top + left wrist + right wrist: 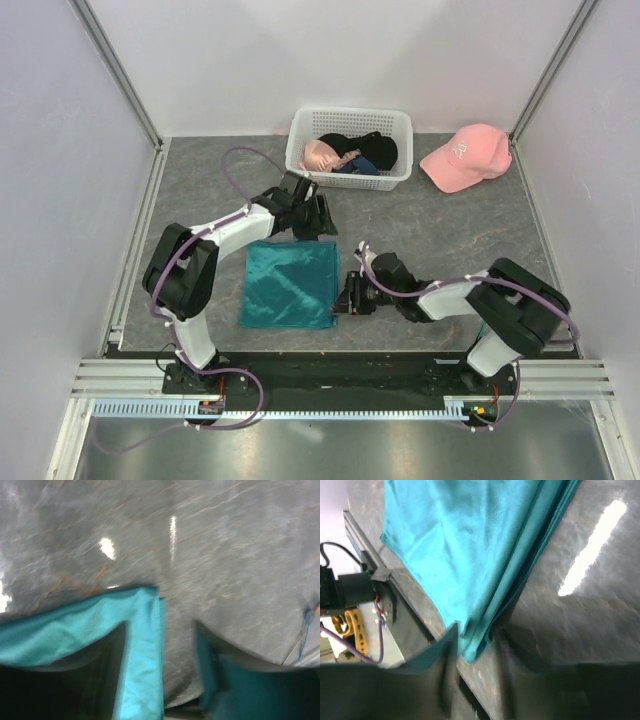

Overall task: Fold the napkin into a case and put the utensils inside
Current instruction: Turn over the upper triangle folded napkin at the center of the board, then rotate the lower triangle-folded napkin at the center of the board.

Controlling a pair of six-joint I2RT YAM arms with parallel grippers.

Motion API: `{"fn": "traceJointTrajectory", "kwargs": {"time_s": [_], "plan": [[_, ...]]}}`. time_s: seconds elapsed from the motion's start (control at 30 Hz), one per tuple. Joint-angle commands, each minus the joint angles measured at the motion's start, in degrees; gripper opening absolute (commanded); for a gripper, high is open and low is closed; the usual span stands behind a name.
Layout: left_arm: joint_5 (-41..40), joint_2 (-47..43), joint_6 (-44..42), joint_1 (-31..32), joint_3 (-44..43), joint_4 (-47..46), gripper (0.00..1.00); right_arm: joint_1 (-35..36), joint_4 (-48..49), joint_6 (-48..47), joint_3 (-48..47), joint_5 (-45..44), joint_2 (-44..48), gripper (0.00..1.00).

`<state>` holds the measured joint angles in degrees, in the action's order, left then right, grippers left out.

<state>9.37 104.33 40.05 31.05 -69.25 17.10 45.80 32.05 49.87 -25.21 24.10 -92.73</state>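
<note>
The teal-green napkin point(290, 283) lies flat on the grey table, folded into a layered rectangle. My left gripper point(315, 225) is at its far right corner. In the left wrist view the gripper point(165, 680) is open, with the cloth's corner point(142, 630) lying on the table below. My right gripper point(348, 297) is at the near right corner. In the right wrist view it point(477, 675) is open, its fingers straddling the layered corner point(472, 647). Thin blue and yellow-green utensils point(305, 632) show only at the left wrist view's right edge.
A white lattice basket point(395, 120) holding black and pink garments stands at the back centre. A pink cap point(465, 157) lies to its right. White walls close in the table, and a metal rail point(130, 260) runs along its left side.
</note>
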Motion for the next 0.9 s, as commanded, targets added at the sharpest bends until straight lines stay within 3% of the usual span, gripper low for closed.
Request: {"fn": "traceJointTrajectory", "kwargs": {"time_s": [0.0, 0.07, 0.2, 0.4, 0.53, 0.63, 0.7, 0.83, 0.87], "plan": [[4.16, -4.31, -2.78, -0.11, -6.07, 2.13, 0.73, -3.34, -20.77, -11.45, -2.55, -6.59, 8.08, 0.49], [4.34, -8.26, -4.63, -0.72, -5.28, 3.72, 0.76, -5.71, -26.42, -14.52, -5.01, -8.36, 10.10, 0.57], [4.44, -14.50, -6.91, -3.62, -1.51, 7.49, 0.74, -10.02, -30.20, -18.39, -10.98, -8.45, 7.13, 0.59], [8.81, -19.42, -10.34, -9.33, 6.23, 8.21, 0.50, -11.79, -33.53, -22.00, -23.81, -9.76, -2.36, 0.58], [13.83, -20.83, -9.74, -6.11, 11.22, 4.98, 0.38, -12.58, -34.69, -22.36, -30.76, -9.25, -8.16, 0.56], [10.86, -23.11, -6.66, 0.65, 15.44, 2.33, 0.40, -13.19, -34.60, -20.00, -33.76, -8.71, -10.89, 0.39], [6.38, -24.26, -4.12, 5.74, 17.39, -0.22, 0.45, -13.28, -34.25, -19.20, -33.85, -9.50, -11.16, 0.31], [-3.55, -26.37, -1.56, 13.49, 20.99, -1.37, 0.45, -13.63, -32.50, -17.96, -32.80, -8.81, -11.77, 0.18], [-6.44, -26.46, -1.21, 14.56, 21.44, -1.46, 0.44, -13.81, -31.45, -17.70, -32.80, -7.33, -12.64, 0.09]]}}
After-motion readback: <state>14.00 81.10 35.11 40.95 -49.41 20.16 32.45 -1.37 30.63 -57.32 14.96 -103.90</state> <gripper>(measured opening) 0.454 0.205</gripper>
